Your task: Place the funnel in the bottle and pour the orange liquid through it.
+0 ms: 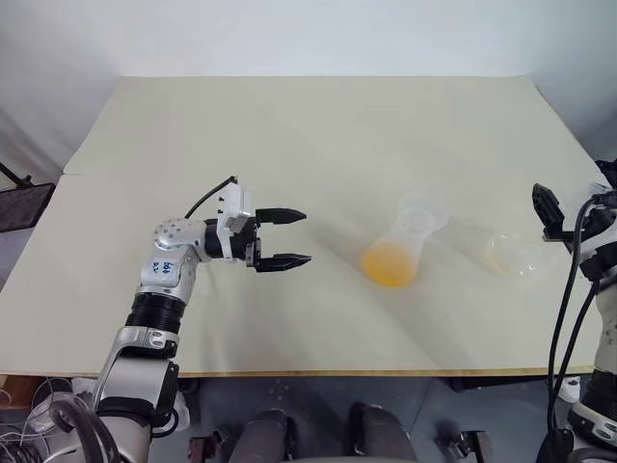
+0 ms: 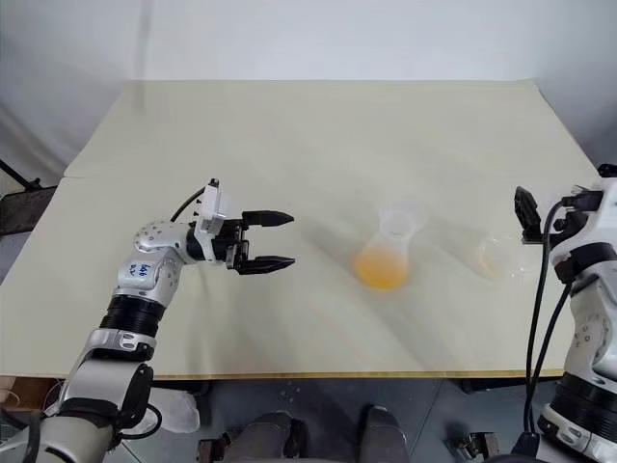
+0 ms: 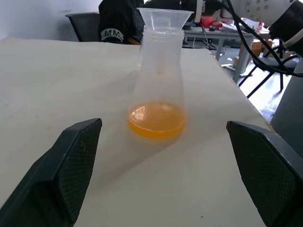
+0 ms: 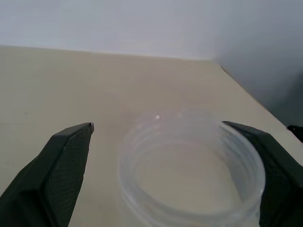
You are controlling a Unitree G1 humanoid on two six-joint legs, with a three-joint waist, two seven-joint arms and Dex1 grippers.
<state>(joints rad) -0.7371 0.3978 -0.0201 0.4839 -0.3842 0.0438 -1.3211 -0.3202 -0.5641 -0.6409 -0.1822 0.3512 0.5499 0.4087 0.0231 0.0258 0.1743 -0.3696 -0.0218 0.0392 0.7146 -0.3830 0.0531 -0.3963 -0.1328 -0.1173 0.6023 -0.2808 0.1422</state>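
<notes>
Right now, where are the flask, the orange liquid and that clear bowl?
bottle (image 1: pixel 410 234), left eye view, its sloping wall.
orange liquid (image 3: pixel 156 120), left wrist view, the pool's middle.
clear bowl (image 1: pixel 519 256), left eye view, its rim.

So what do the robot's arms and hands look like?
The left arm is silver-grey metal with black ring joints and a small blue mark near the wrist. A thin black cable loops over it. Its left gripper has a white block behind two black, pointy fingers with a bumpy, gridded inner face. The right gripper is black too, with black cables hanging beside that arm.
</notes>
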